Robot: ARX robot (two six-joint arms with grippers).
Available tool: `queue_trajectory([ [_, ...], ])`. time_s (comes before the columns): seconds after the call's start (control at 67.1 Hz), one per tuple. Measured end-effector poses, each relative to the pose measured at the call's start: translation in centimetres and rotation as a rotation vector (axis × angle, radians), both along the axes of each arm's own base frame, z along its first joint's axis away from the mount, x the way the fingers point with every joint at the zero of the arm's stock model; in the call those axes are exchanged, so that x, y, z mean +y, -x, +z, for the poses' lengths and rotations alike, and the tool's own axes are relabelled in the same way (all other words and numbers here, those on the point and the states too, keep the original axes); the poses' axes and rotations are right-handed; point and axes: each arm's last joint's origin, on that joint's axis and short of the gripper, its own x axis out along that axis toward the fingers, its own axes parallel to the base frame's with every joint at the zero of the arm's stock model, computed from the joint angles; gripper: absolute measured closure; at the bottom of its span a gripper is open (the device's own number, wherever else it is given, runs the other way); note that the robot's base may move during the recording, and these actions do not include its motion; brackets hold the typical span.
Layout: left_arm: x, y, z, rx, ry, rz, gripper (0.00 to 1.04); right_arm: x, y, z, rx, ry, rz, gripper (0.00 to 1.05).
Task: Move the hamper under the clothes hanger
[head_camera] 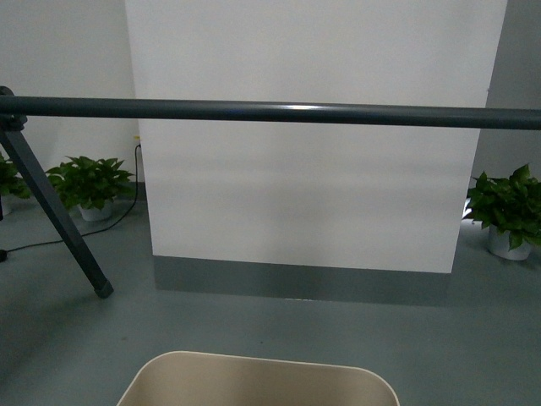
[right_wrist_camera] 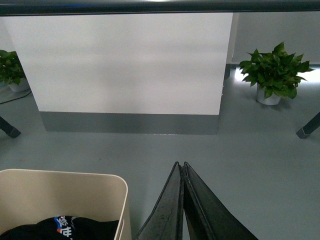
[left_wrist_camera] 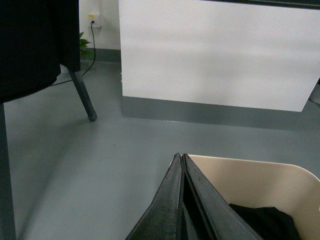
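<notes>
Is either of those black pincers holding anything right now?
No. Both the left gripper and right gripper are shut on nothing, beside the hamper.

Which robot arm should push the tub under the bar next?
Probably the left. Its shut tool sits right at the hamper rim, maybe over it. The right tool, also shut, is beside the tub over bare floor. The clothes hanger bar lies ahead.
</notes>
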Motion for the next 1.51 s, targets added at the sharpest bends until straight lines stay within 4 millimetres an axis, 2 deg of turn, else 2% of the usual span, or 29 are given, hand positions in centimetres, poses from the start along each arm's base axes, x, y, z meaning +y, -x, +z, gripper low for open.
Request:
queue_trajectory([
  [0.835,0.0,1.9,0.1,-0.006,0.0,-0.001,1.01,0.0,1.8,0.1,-0.008,0.0,0.0,1.03],
  [0.984,0.0,3.0,-0.2,0.001,0.0,-0.001,1.01,0.0,2.9,-0.2,0.0,0.0,0.002,1.03],
  [1.357,0.0,3.1,-0.2,0.0,0.0,-0.001,1.01,0.0,2.9,-0.2,-0.002,0.0,0.003,1.03],
  [1.402,0.0,3.1,-0.2,0.0,0.0,-0.001,0.98,0.0,2.9,-0.2,-0.002,0.0,0.003,1.03],
  [1.506,0.0,3.1,-0.2,0.0,0.0,-0.001,0.82,0.0,2.9,-0.2,-0.002,0.001,0.003,0.89],
])
